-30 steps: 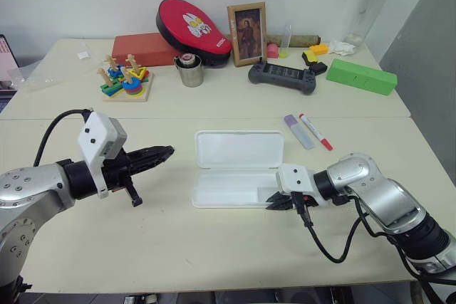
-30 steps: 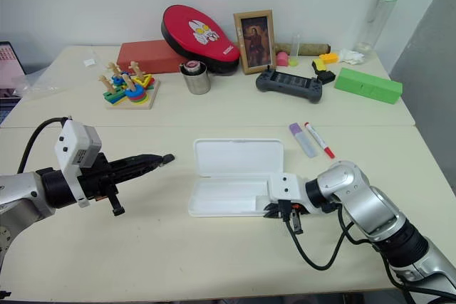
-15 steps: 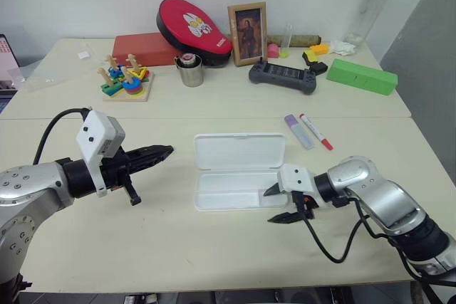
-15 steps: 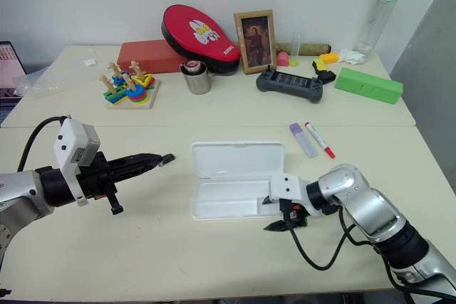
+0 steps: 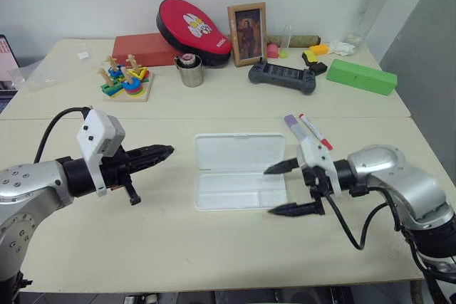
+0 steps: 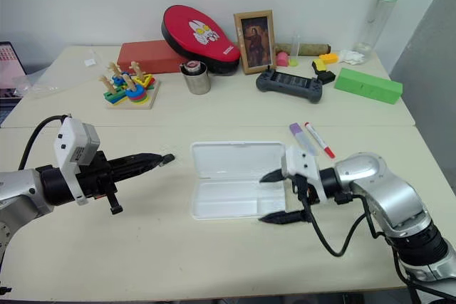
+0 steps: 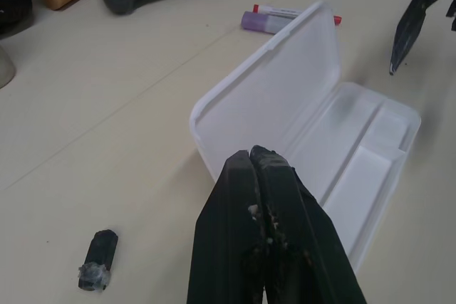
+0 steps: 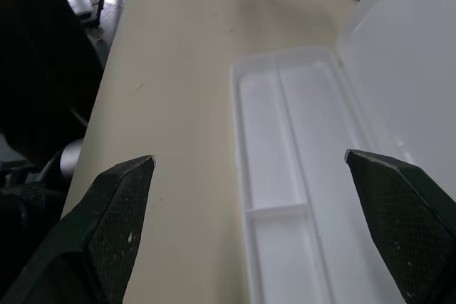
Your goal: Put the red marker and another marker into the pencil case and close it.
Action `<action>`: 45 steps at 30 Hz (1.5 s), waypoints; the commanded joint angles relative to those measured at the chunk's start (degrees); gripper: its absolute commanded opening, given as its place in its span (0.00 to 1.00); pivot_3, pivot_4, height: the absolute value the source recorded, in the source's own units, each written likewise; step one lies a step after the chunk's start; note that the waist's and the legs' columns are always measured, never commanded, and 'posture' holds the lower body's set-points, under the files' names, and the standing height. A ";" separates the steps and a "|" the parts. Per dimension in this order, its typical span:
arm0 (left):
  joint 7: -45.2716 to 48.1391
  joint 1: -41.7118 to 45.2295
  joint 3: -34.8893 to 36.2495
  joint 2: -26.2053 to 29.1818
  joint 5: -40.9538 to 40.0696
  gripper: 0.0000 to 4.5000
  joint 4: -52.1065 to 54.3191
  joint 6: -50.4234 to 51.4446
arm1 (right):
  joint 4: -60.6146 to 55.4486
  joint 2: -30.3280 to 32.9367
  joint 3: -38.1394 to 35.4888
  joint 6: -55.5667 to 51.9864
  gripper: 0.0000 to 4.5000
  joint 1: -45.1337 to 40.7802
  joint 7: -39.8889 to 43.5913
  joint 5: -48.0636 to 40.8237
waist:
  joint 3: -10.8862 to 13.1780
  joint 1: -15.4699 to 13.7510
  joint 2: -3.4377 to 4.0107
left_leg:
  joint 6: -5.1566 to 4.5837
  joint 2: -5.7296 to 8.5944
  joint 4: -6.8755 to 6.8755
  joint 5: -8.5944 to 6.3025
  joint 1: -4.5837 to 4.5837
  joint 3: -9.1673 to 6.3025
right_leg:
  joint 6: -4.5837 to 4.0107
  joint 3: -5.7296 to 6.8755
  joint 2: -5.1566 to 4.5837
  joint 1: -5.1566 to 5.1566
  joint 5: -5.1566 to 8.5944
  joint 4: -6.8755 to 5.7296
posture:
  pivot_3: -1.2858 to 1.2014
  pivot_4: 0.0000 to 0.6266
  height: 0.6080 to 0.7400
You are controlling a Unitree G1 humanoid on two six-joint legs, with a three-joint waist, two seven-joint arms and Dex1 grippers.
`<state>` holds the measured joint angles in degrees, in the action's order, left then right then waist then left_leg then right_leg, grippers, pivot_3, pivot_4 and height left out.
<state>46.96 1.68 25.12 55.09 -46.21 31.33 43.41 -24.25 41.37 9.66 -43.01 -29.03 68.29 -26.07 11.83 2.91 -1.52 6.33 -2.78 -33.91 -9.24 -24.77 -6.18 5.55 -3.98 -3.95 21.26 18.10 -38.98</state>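
We judge the task barely begun; the flat white plastic hinged pencil case (image 5: 239, 171) lies open mid-table, its smooth divided tray empty; the slim white-barrelled red-capped marker (image 5: 315, 131) and the stubby purple-capped lavender marker (image 5: 298, 130) rest side by side just beyond its right end, not yet lifted; our right gripper (image 5: 285, 189) hovers spread wide, holding nothing, at the case's right end; our left gripper (image 5: 159, 152) is clenched empty; closing remains.

The right gripper (image 5: 287, 189) has lifted off the pencil case (image 5: 240, 172) — jaws now spread wide.
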 commanded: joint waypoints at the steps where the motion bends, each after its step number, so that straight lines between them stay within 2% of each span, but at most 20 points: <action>1: 1.28 0.42 1.54 2.16 -1.66 0.00 2.45 1.01 | 2.69 3.72 -4.89 4.08 1.00 -3.23 0.23 0.63 | 0.00 -0.02 0.00 | 0.00 0.00 0.00 0.00 0.00 0.00 | 0.00 0.00 0.00 0.00 0.00 0.00 | 0.52 0.24 1.00; 10: 1.93 2.16 4.36 5.10 -6.53 0.00 6.05 3.82 | 17.23 6.50 -8.29 6.55 1.00 -11.01 -6.98 5.91 | 0.00 0.02 0.00 | -0.01 0.00 0.03 -0.01 -0.01 0.02 | -0.02 0.00 0.00 0.03 0.01 0.02 | 0.52 0.24 1.00; 14: 3.84 1.55 4.94 6.86 -8.49 0.00 6.76 4.93 | 25.87 3.59 -6.82 5.66 1.00 -14.51 -16.12 11.80 | 0.01 0.29 0.01 | 0.00 0.00 0.02 0.00 -0.01 0.05 | -0.02 -0.04 -0.01 0.06 0.01 0.01 | 0.52 0.24 1.00; 20: 5.82 2.01 3.54 8.25 -10.37 0.00 8.69 5.08 | 33.74 0.07 -5.76 6.43 1.00 -15.62 -21.99 16.27 | 0.02 0.34 0.03 | -0.01 0.00 0.05 -0.01 -0.04 0.07 | -0.03 -0.05 -0.01 0.09 0.01 0.01 | 0.52 0.24 1.00; 25: 2.77 7.53 1.41 7.49 -12.90 0.00 8.83 4.52 | 41.49 -2.39 -5.99 7.14 1.00 -16.97 -26.01 18.69 | 0.03 0.35 0.05 | -0.01 0.00 0.06 0.00 -0.04 0.05 | -0.03 -0.03 0.00 0.09 0.01 -0.01 | 0.52 0.24 1.00; 33: -3.93 17.03 -3.67 4.65 -15.36 0.00 8.00 4.31 | 52.19 -5.62 -5.70 11.76 1.00 -18.99 -28.38 21.21 | 0.03 0.37 0.05 | -0.01 0.00 0.05 0.00 -0.04 0.05 | -0.02 -0.04 0.00 0.07 0.00 -0.01 | 0.52 0.24 1.00; 42: -5.78 19.90 -6.73 3.23 -13.50 0.00 6.56 3.63 | 59.86 -7.57 -4.79 16.38 1.00 -19.74 -27.69 23.54 | 0.04 0.51 0.06 | -0.01 0.00 0.05 0.00 -0.03 0.05 | -0.02 -0.04 0.00 0.06 0.00 -0.02 | 0.52 0.24 1.00; 45: -5.72 20.07 -6.81 3.06 -12.91 0.00 6.21 3.39 | 62.18 -7.84 -4.61 17.75 0.89 -20.10 -27.31 24.25 | 0.04 0.57 0.06 | -0.01 0.00 0.05 0.00 -0.03 0.05 | -0.02 -0.04 0.00 0.06 0.00 -0.03 | 0.52 0.24 1.00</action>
<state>41.62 20.89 17.70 58.22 -59.85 37.52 48.19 36.98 33.28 5.36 -27.08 -47.82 40.75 -2.76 11.87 3.48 -1.47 6.32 -2.77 -33.87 -9.24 -24.80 -6.13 5.53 -4.02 -3.94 21.32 18.09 -39.02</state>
